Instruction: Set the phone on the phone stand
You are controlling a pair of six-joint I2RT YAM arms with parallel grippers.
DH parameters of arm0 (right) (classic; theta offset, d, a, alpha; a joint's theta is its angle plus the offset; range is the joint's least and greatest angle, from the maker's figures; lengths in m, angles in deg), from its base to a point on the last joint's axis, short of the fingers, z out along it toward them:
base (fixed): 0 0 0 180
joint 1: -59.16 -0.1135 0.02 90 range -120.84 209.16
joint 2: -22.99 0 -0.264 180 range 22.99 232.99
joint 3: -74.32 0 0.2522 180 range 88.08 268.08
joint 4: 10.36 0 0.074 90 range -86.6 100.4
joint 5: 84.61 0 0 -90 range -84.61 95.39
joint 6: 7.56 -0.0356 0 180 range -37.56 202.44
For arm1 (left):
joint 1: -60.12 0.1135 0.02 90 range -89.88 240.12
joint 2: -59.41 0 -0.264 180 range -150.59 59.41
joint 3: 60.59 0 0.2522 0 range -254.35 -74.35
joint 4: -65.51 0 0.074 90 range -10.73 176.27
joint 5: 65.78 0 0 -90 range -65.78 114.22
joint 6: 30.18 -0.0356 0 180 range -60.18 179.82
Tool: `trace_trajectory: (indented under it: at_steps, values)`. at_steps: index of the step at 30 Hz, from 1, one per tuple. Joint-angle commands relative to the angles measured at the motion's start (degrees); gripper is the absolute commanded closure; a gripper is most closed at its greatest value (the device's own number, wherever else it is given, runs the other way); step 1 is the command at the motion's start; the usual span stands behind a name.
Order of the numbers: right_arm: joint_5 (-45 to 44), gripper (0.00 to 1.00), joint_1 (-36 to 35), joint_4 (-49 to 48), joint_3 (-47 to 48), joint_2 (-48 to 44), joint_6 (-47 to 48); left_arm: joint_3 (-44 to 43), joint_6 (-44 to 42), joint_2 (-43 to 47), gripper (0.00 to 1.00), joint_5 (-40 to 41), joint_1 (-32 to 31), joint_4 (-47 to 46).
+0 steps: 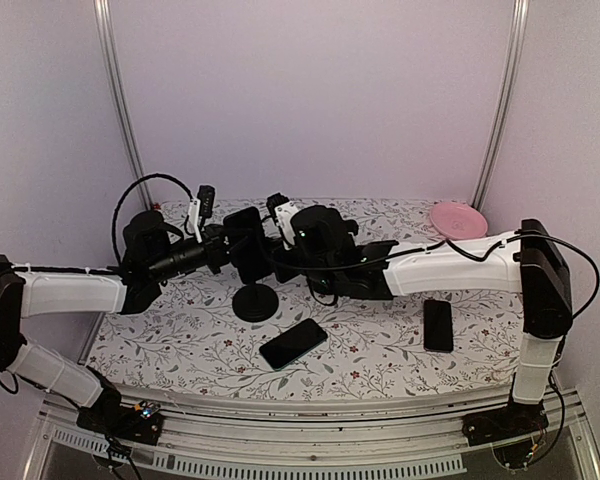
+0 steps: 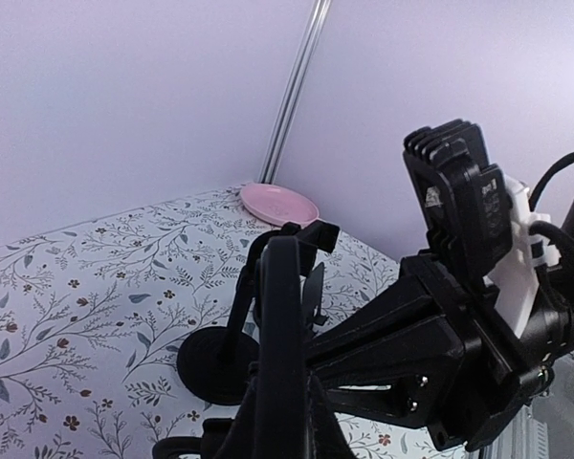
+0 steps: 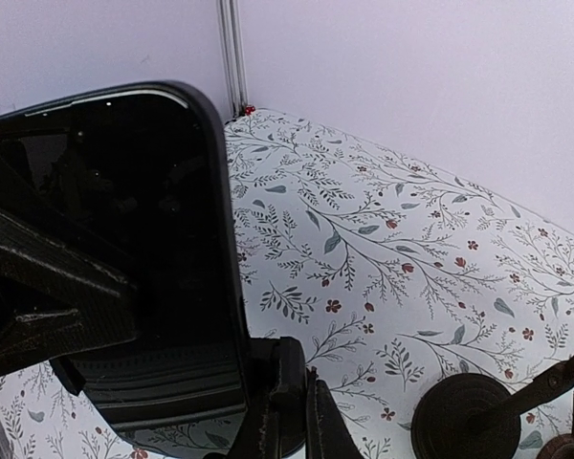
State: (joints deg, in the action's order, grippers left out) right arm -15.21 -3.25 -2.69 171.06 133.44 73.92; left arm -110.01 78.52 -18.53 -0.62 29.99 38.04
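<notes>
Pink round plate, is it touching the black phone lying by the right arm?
Apart. The top view shows the pink round plate at the far edge and that black phone nearer, with flowery cloth between them.

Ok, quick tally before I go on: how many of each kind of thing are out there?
Phones: 3, one held up, two lying flat
Stands: 2
Plate: 1
Total: 6
</notes>
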Motion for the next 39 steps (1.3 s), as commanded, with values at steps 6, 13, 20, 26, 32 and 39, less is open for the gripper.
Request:
trace_trajectory:
  at_steps: [6, 13, 20, 26, 32, 39]
  values:
    - [8.12, 0.98, -0.96, 3.20, 1.74, -1.34, -2.42, 0.05, -3.03, -1.73, 1.00, 14.80, 1.39, -0.49]
    - [12.20, 0.97, -0.95, 3.64, 2.01, -1.45, -3.67, 1.59, -3.00, -2.24, 1.00, 17.09, 0.54, -3.43]
    - [14.52, 0.78, -0.94, 3.66, 1.03, -2.55, -4.14, 1.64, -3.23, -3.07, 1.00, 17.01, 0.42, -3.77]
    - [15.36, 0.70, -0.95, 3.90, 0.12, -3.93, -4.29, 1.14, -3.23, -3.15, 1.00, 16.46, 0.43, -2.97]
    - [15.79, 0.68, -0.93, 2.98, -2.20, -6.06, -4.44, 0.34, -2.88, -3.88, 1.00, 16.66, 0.43, -2.04]
    - [19.95, 0.68, -1.04, 0.82, -4.77, -8.38, -2.72, -0.76, -3.38, -4.32, 1.00, 17.97, 0.63, 0.25]
